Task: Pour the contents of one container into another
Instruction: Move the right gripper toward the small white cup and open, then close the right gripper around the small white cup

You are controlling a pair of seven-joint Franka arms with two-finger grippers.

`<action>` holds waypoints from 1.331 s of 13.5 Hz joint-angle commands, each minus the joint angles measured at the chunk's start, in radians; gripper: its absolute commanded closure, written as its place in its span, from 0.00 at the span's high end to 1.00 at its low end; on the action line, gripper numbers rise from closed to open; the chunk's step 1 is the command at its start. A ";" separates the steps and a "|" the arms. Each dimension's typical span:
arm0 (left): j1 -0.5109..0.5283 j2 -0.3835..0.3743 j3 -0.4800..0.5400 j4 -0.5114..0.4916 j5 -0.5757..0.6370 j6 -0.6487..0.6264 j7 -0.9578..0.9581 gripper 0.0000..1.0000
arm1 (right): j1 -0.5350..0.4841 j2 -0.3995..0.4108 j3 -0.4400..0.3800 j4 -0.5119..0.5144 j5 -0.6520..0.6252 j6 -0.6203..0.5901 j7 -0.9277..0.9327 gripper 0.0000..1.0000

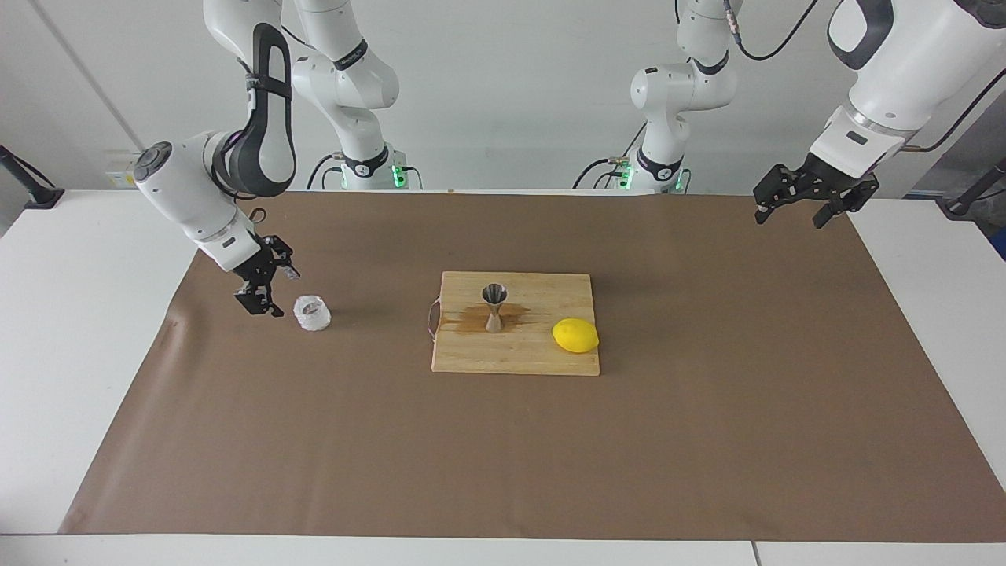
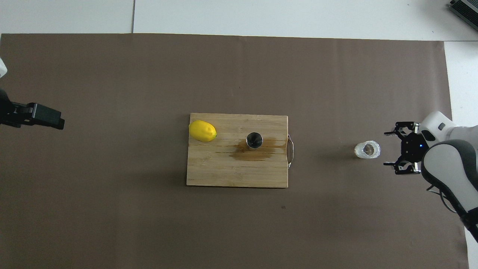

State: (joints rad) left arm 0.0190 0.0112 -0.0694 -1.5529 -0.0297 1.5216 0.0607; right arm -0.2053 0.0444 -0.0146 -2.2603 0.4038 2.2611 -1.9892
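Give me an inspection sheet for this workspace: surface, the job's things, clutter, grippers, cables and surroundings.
Surface: brown mat on a white table.
Job's things: glass tumbler upright on the mat toward the right arm's end; steel jigger upright on the cutting board, a brown wet stain around its foot.
Clutter: lemon on the board beside the jigger.
Grippers: right gripper open, beside the tumbler, not touching; left gripper open, waiting over the mat's edge.
Cables: black cables at the arm bases.
Surroundings: white wall.
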 commanded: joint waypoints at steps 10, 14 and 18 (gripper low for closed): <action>-0.008 -0.001 0.005 0.002 0.044 0.031 -0.015 1.00 | -0.005 0.130 0.010 -0.007 0.181 0.060 -0.197 1.00; -0.017 0.000 0.003 -0.004 0.044 0.032 -0.007 1.00 | -0.003 0.132 0.010 -0.031 0.207 0.069 -0.201 1.00; -0.008 0.000 0.003 -0.006 0.044 0.023 -0.007 1.00 | -0.003 0.132 0.010 -0.032 0.207 0.067 -0.209 0.91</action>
State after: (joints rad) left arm 0.0147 0.0127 -0.0731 -1.5518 0.0021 1.5388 0.0586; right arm -0.2060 0.1812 -0.0097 -2.2763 0.5710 2.3037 -2.1547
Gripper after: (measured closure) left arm 0.000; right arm 0.000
